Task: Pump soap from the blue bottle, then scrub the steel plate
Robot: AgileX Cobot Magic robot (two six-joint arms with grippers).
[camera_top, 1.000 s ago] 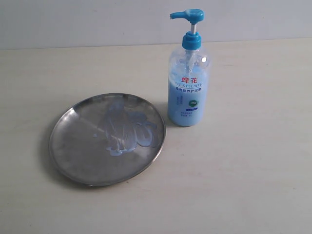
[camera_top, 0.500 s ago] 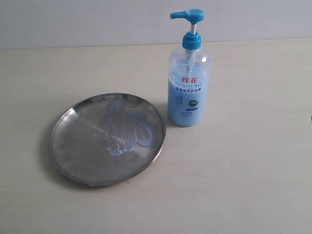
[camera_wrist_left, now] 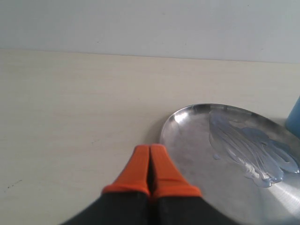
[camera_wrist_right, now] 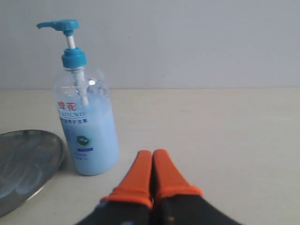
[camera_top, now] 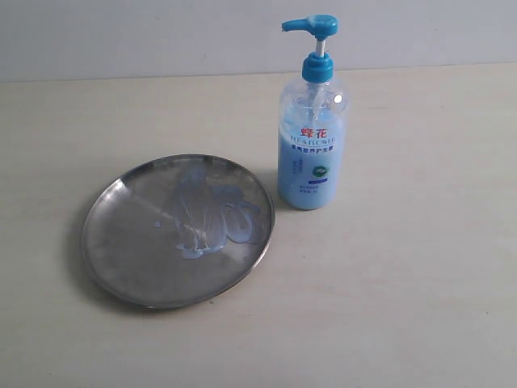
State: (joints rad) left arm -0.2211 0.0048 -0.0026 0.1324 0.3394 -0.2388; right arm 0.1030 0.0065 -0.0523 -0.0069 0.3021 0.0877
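Note:
The steel plate [camera_top: 129,242] lies on the table left of centre, with pale blue soap [camera_top: 214,212] smeared in glossy squiggles across its middle and right part. The blue bottle [camera_top: 312,153] stands upright just right of the plate, pump head raised. Neither gripper shows in the exterior view. In the left wrist view my left gripper [camera_wrist_left: 150,149] is shut and empty, its orange fingers pressed together beside the steel plate [camera_wrist_left: 187,150] and short of the soap [camera_wrist_left: 253,152]. In the right wrist view my right gripper [camera_wrist_right: 152,153] is shut and empty, a short way from the blue bottle [camera_wrist_right: 86,136].
A pale wooden table [camera_top: 420,283] carries everything, with a plain light wall [camera_top: 161,36] behind its far edge. The plate's rim [camera_wrist_right: 33,168] also shows in the right wrist view, next to the bottle.

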